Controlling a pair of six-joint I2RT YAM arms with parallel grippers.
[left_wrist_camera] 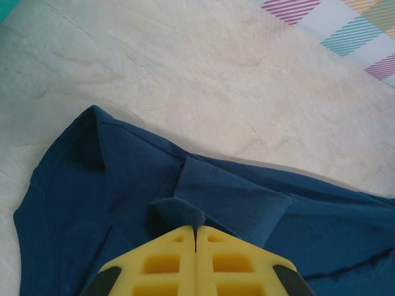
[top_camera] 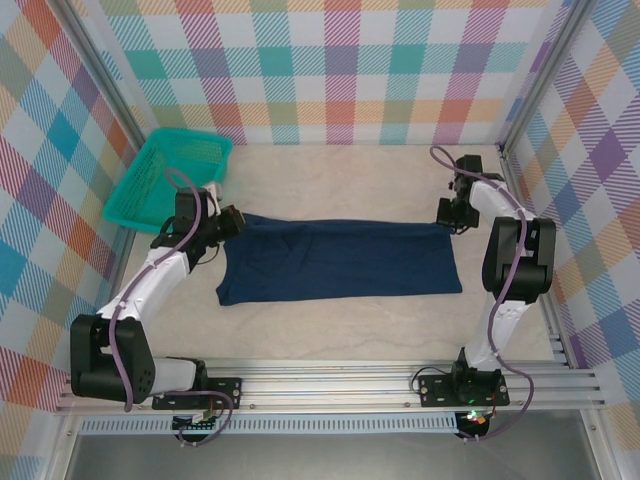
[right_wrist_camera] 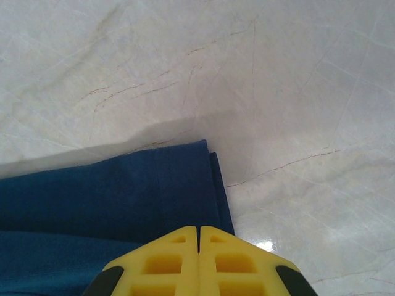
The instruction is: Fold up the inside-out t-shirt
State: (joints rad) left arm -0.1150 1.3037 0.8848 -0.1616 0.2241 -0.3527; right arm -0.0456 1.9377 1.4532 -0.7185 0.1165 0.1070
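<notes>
The inside-out t-shirt (top_camera: 340, 262) is being observed lying as a long navy band across the middle of the table (top_camera: 340, 335), stretched crosswise between the two arms. Its left end is lying below the left gripper (top_camera: 234, 222). In the left wrist view the yellow fingers (left_wrist_camera: 166, 262) are being pressed together with no gap, and a small raised tuck of cloth (left_wrist_camera: 178, 213) is lying beyond their tips. A sleeve with its seam showing is being noted just left of that tuck.

The right end is lying below the right gripper (top_camera: 446, 214). In the right wrist view its fingers (right_wrist_camera: 234, 262) are likewise being pressed together. The doubled corner of the shirt is lying under the tips, and a shadow is being cast on the table beyond the cloth's edge.

A teal mesh basket (top_camera: 165, 178) is being recorded at the far left corner, just beyond the left gripper and apart from the shirt.
</notes>
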